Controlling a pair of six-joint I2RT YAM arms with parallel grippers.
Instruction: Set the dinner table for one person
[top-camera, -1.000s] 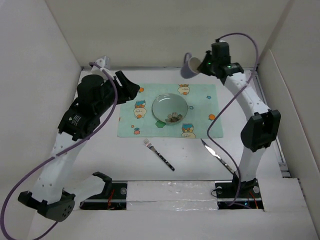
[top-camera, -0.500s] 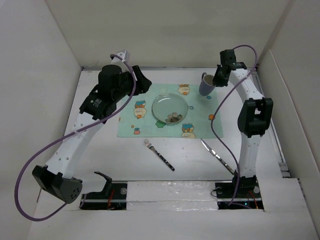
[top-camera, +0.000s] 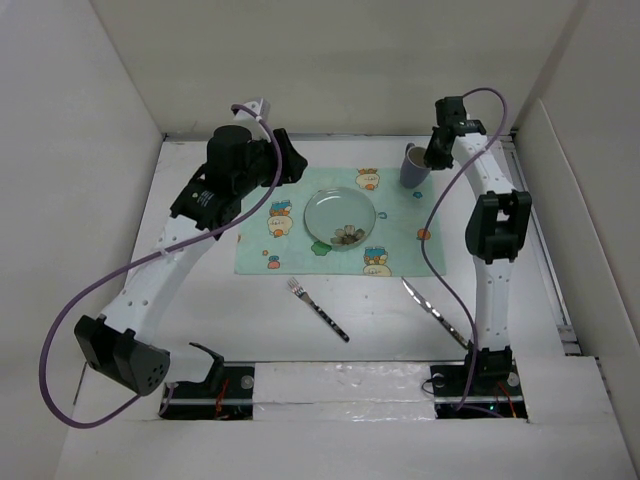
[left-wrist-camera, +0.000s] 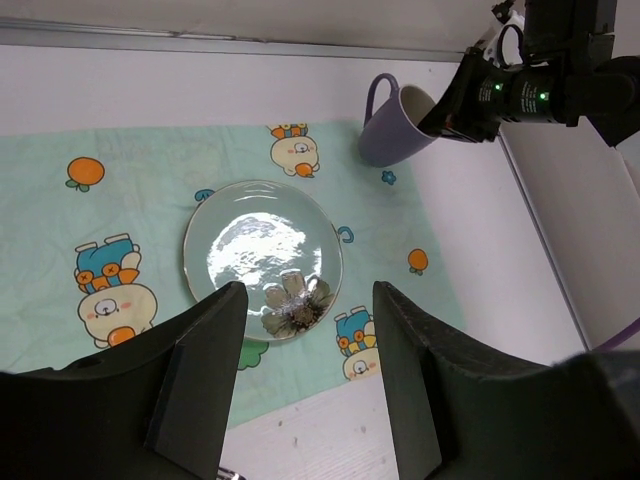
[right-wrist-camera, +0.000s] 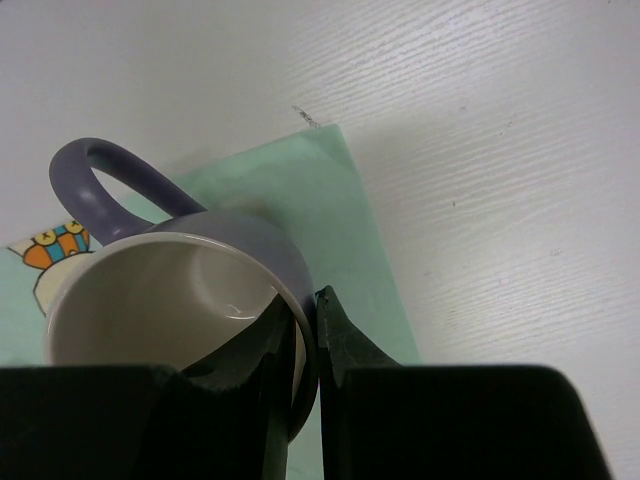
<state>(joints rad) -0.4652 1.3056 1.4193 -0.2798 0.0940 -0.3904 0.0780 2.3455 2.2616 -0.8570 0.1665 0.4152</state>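
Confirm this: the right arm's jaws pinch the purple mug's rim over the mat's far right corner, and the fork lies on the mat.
Wrong on the fork: it lies on the bare table, off the near edge of the mat, as the top view shows. The mug part stands.

we see our right gripper (right-wrist-camera: 305, 312) at lower centre, its two dark fingers pinched on the rim of a purple mug (right-wrist-camera: 160, 300), one inside the white interior and one outside. the handle (right-wrist-camera: 110, 170) curves toward the upper left. under the mug lies a mint-green placemat (right-wrist-camera: 345, 230) with a cartoon print (right-wrist-camera: 48, 250) at the left edge, its corner at upper centre on the white dinner table (right-wrist-camera: 480, 150).
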